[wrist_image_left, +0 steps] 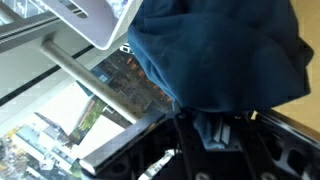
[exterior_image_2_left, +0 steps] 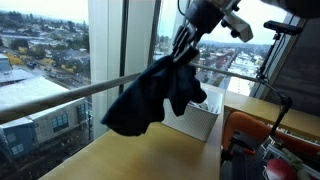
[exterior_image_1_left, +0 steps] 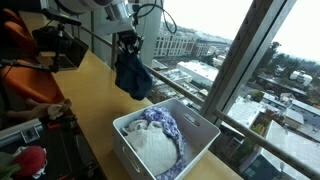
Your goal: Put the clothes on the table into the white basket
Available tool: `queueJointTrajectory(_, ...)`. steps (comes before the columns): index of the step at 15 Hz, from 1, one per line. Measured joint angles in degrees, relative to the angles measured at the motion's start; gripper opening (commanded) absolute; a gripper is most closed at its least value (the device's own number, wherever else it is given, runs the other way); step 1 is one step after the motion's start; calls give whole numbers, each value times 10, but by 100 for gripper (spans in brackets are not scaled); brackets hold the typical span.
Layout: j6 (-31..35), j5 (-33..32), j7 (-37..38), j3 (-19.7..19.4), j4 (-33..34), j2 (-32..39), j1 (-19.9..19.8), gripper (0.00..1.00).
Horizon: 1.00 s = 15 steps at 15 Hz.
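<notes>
Blue garment (exterior_image_1_left: 132, 75) hangs clear of the table (exterior_image_1_left: 95, 100), pinched in your closed claw (exterior_image_1_left: 127, 40), so carry it across until it dangles above the white basket (exterior_image_1_left: 203, 140), lower it, then let go.

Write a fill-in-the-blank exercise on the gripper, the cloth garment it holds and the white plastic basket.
1. The gripper is shut on a dark ____ cloth garment.
2. The garment hangs in the ____, off the wooden table.
3. The white plastic basket is not ____: white and patterned clothes lie in it.

Missing words: blue; air; empty.
</notes>
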Motion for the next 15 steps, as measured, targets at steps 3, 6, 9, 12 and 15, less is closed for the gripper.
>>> queueJointTrajectory(3,-26,14,-30,-9,34,-39,-29,4)
queueJointTrajectory(6,-41,15,-53,-27,73,-47,-59,4)
queueJointTrajectory(9,-42,15,-66,-48,89,-38,-88,4)
queueJointTrajectory(12,-42,15,-71,-71,89,-15,-114,4)
queueJointTrajectory(15,-39,15,-72,-91,87,23,-137,4)
